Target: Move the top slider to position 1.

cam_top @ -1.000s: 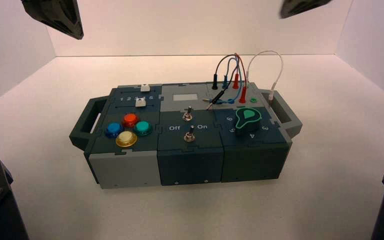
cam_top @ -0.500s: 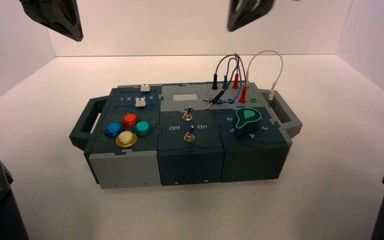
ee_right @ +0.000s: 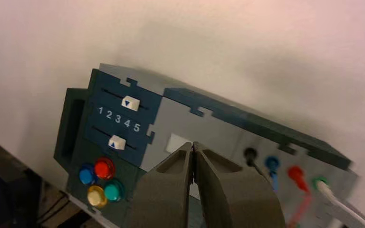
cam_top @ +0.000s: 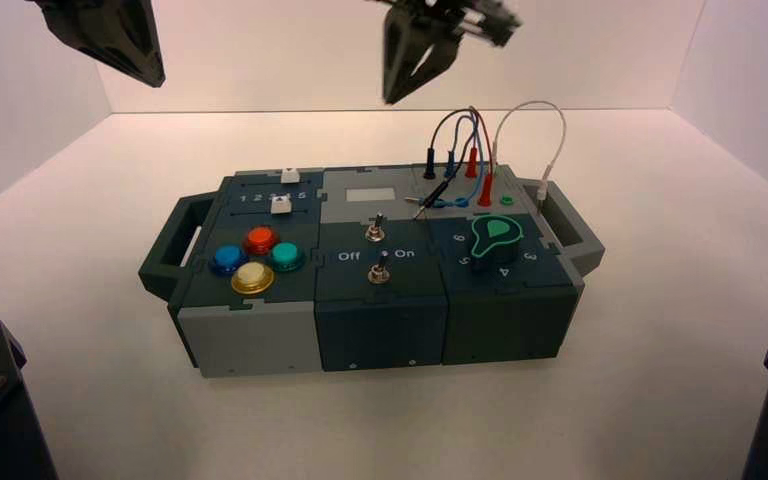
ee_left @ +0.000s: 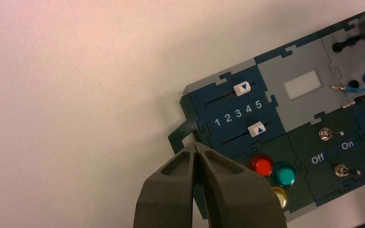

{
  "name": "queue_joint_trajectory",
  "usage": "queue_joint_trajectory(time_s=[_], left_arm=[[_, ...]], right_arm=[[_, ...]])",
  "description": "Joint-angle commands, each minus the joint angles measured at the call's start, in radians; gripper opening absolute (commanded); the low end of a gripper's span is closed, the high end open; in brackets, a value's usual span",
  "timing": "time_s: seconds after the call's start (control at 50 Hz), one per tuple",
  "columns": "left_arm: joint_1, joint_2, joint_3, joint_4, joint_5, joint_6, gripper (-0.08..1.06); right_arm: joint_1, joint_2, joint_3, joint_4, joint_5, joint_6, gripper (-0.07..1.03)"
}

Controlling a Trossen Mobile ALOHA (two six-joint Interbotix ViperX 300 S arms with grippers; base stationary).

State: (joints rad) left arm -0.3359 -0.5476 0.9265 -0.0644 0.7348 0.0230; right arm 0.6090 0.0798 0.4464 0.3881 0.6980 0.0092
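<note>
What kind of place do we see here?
Probably a robot test bench: a plain pale table, white walls behind it, and a practice box of buttons, switches and wires.

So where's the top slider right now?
In the high view, the top slider sits at the box's far left, above the printed 1-to-5 row.

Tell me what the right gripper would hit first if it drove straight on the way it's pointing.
Probably the grey top panel, at or beside its white window; the depth below the right gripper is unclear.
</note>
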Motion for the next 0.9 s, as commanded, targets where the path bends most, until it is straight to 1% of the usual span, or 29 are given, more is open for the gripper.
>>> queue_joint_trajectory(time_s=[0.02,0.06,0.22,0.3,0.4,0.5,0.62,0.72,0.9], left_arm=[[-0.003,-0.003,-0.021,0.003,0.000,0.006,-0.03],[-0.003,-0.005,-0.020,0.003,0.000,0.006,-0.03],[-0.003,-0.002,-0.021,0.008,0.006,0.006,-0.03],[-0.003,0.000,-0.023,0.008,0.006,0.006,-0.03],[-0.002,0.005,-0.023,0.009,0.008,0.006,-0.03],[-0.003,0.011,-0.023,0.009,0.009,0.006,-0.03],[-0.003,0.014,-0.023,0.008,0.009,0.006,-0.03],[-0.003,0.014,-0.023,0.009,0.011,0.006,-0.03],[-0.003,0.014,-0.023,0.009,0.011,0.006,-0.03]], right_arm=[[0.008,0.023,-0.058,0.037,0.012,-0.015,-0.02],[0.008,0.041,-0.067,0.048,0.018,-0.020,-0.02],[0.011,0.098,-0.101,0.072,0.029,-0.023,-0.02],[0.021,0.123,-0.124,0.084,0.038,-0.028,-0.02],[0.044,0.158,-0.161,0.095,0.052,-0.028,-0.02],[0.054,0.189,-0.187,0.107,0.066,-0.028,-0.02],[0.058,0.212,-0.199,0.129,0.071,-0.029,-0.02],[0.063,0.238,-0.207,0.161,0.072,-0.040,-0.02],[0.066,0.261,-0.210,0.195,0.072,-0.054,-0.02]])
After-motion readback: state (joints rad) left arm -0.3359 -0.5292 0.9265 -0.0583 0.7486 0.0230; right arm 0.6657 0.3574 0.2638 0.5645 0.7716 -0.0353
